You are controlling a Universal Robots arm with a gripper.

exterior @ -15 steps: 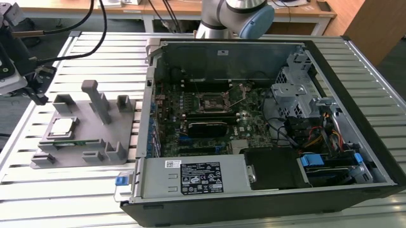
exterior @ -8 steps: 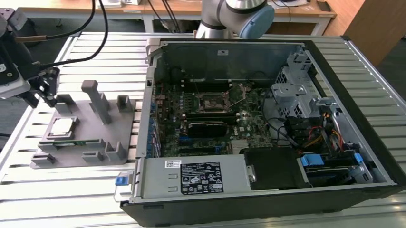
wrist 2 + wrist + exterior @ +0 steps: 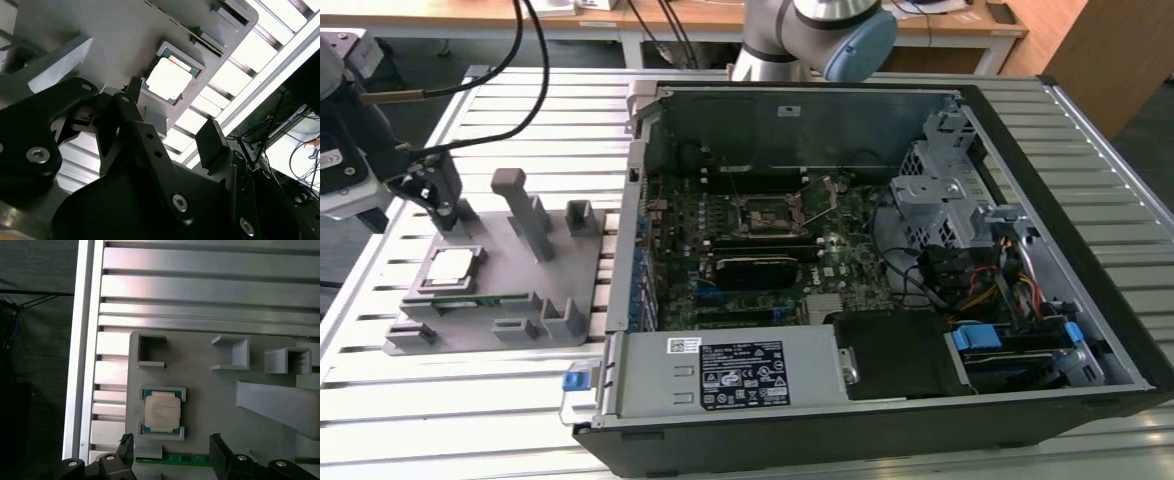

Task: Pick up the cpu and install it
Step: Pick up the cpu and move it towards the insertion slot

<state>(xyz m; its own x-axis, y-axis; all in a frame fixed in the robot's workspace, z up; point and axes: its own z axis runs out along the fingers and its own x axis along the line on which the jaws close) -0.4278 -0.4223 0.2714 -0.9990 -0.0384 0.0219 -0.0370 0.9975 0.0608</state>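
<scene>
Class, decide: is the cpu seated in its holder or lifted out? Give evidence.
Seated. The cpu lies flat in a recess of the grey fixture; the open gripper hovers near it, holding nothing.

Wrist views close, sharing cpu [image 3: 162,411]

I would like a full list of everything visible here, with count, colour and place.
cpu: 1, silvery, in the holder
holder: 1, grey, on the table, exterior view's left
memory stick: 1, green, in the holder beside the cpu
case: 1, black, open, exterior view's middle
motherboard: 1, dark, inside the case
table: 1, silver slats, under everything
arm: 1, grey and blue, beyond the case
gripper: 1, black, open, above the holder
</scene>
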